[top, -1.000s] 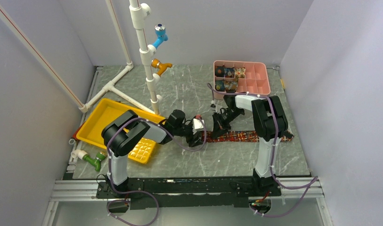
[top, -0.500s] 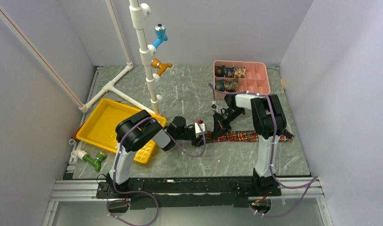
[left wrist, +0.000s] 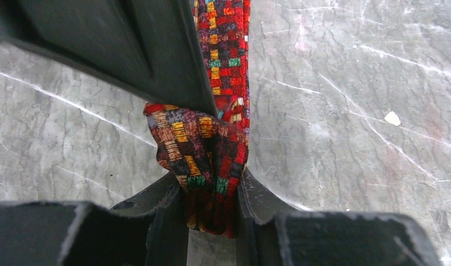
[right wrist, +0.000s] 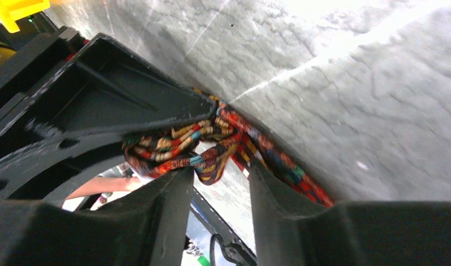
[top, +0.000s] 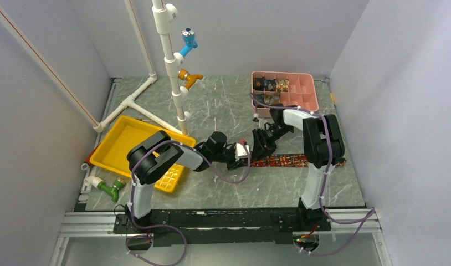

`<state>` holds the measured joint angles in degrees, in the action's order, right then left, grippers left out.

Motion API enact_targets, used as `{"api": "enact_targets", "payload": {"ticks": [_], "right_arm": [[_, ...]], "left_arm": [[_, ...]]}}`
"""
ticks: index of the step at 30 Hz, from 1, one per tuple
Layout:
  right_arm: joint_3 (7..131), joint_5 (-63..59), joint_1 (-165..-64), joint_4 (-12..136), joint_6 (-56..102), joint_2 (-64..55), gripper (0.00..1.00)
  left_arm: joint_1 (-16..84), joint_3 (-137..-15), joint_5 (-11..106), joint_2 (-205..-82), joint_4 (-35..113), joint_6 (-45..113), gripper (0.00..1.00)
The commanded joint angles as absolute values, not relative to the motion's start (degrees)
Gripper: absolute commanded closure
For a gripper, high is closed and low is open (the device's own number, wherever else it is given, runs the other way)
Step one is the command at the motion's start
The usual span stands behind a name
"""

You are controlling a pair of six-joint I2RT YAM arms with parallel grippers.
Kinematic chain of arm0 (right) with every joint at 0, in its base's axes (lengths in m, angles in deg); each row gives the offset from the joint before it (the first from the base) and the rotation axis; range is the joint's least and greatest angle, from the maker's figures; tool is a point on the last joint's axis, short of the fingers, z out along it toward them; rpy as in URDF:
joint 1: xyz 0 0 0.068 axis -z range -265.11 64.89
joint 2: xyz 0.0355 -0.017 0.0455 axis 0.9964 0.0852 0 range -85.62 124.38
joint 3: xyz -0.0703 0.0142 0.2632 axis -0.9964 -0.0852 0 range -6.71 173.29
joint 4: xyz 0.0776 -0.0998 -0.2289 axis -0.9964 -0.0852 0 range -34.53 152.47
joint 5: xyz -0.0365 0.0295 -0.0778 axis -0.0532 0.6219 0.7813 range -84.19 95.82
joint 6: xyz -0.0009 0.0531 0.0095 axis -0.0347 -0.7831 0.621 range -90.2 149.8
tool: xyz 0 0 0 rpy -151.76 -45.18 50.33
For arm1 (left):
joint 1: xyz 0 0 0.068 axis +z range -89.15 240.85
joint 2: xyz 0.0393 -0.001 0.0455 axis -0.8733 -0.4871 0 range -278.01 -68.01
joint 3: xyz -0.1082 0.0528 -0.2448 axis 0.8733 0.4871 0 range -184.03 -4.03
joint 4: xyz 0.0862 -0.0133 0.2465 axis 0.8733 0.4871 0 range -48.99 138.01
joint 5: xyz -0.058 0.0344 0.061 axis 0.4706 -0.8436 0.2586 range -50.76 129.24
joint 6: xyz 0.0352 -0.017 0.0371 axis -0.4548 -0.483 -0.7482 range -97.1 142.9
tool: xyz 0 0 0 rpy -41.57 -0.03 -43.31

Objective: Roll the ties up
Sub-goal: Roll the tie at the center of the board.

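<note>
A red, dark and gold patterned tie [top: 298, 160] lies flat across the table, its left end bunched into a small loose roll [left wrist: 204, 147]. My left gripper [top: 245, 155] [left wrist: 212, 202] is shut on that rolled end, with fabric pinched between both fingers. The flat strip [left wrist: 229, 44] runs away from it. My right gripper [top: 261, 146] [right wrist: 219, 174] is open just beside the roll. In the right wrist view the bunched tie [right wrist: 182, 148] sits at its fingertips, not pinched. Several rolled ties [top: 270, 86] sit in the pink divided box [top: 312, 94].
A yellow tray [top: 115, 145] lies at the left under the left arm. A white pipe stand [top: 170, 61] with blue and orange fittings rises behind it. A green fitting [top: 110, 189] lies near the table's front left corner. Grey walls enclose the table.
My left gripper has moved right to the tie's end and closed on the bunched fabric. My right gripper has opened and let go. The tie's left end has shifted right.
</note>
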<state>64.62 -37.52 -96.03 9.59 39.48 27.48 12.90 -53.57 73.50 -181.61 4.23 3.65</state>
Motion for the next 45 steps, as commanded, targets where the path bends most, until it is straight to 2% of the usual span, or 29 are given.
{"api": "enact_targets", "payload": {"ticks": [1,4,11,18,20,22,23,25,28,34,37,45], "right_arm": [[64.11,-42.16,-94.83,7.36,43.41,21.81,0.48],[63.34,-45.44,-95.11,7.44,43.05,21.74,0.43],[63.73,-43.17,-97.85,12.43,39.65,24.64,0.42],[61.42,-29.43,-97.94,14.16,41.49,27.4,0.72],[60.82,-26.07,-97.93,15.23,41.27,28.15,0.83],[60.76,-23.0,-97.95,16.41,40.74,29.55,0.96],[60.97,-22.08,-97.95,16.68,40.44,30.27,1.0],[61.38,-20.55,-97.94,16.63,40.44,31.62,1.0],[61.27,-18.44,-97.95,16.63,41.12,32.41,1.0],[64.03,-14.99,-98.25,15.68,39.17,33.62,1.0],[64.65,-14.49,-98.56,15.67,38.35,34.29,1.0],[64.12,-15.21,-99.54,17.45,37.73,34.81,1.0]], "left_arm": [[13.12,-54.28,67.51,-184.15,28.79,2.85,0.87],[13.12,-55.8,67.48,-184.72,31.05,3.38,0.86],[13.11,-57.26,68.12,-185.14,33.24,2.84,0.83],[13.19,-57.81,68.57,-185.09,33.73,2.15,0.76],[13.15,-58.25,69.42,-185.32,33.47,2.35,0.7],[13.25,-58.74,70.81,-185.49,33.17,2.65,0.59],[13.3,-58.69,71.59,-185.29,32.38,2.7,0.53],[14.11,-57.19,73.81,-183.87,28.4,3.32,0.4],[15.9,-52.68,76.92,-182.04,17.05,5.29,0.3],[16.81,-46.5,82.08,-184.07,-8.74,13.58,0.17],[15.1,-47.13,81.84,-186.93,-15.56,16.26,0.17],[12.32,-53.54,76.84,-194.85,-22.41,22.18,0.25]]}}
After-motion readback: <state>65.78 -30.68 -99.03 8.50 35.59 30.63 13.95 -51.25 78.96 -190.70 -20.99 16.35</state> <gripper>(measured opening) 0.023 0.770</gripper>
